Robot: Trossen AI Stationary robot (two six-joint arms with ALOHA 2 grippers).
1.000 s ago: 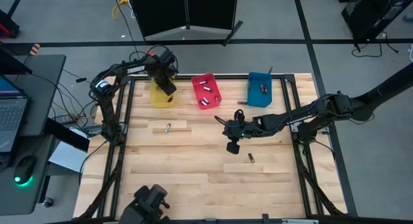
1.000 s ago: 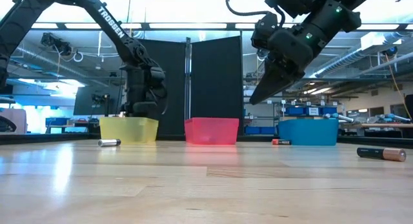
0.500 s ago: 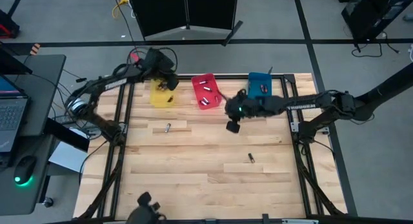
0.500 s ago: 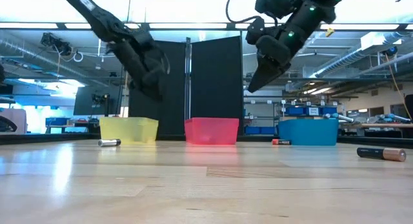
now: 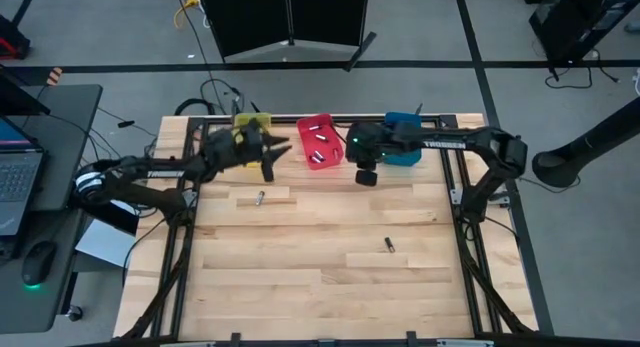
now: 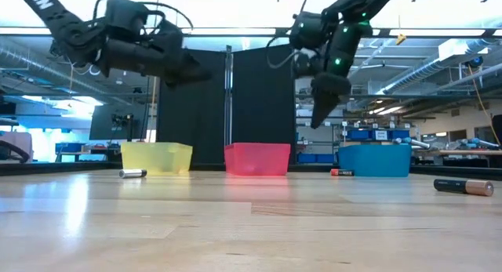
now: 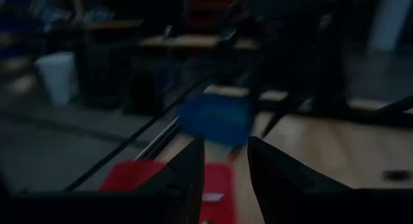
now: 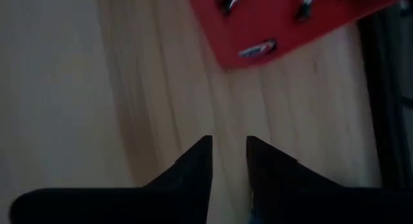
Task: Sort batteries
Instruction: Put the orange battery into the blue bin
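Moved since earlier: both arms have been swung; left pincer (image 5: 272, 155) is now stretched from the yellow bin (image 5: 252, 127) toward the red bin (image 5: 319, 139); right pincer (image 5: 366, 176) has been brought back beside the blue bin (image 5: 404, 152).
Left pincer: fingers a little apart, nothing held.
Right pincer: fingers a little apart, nothing gripped, raised above bare desk (image 5: 300, 277).
Batteries: one loose cell (image 5: 260, 198) left of centre; several in the red bin; one by the blue bin, seen only low (image 6: 341, 172); one (image 5: 390, 245) right of centre.
Risk: arms converge near the red bin; collision judged possible.
Obstruction: none on the open desk.
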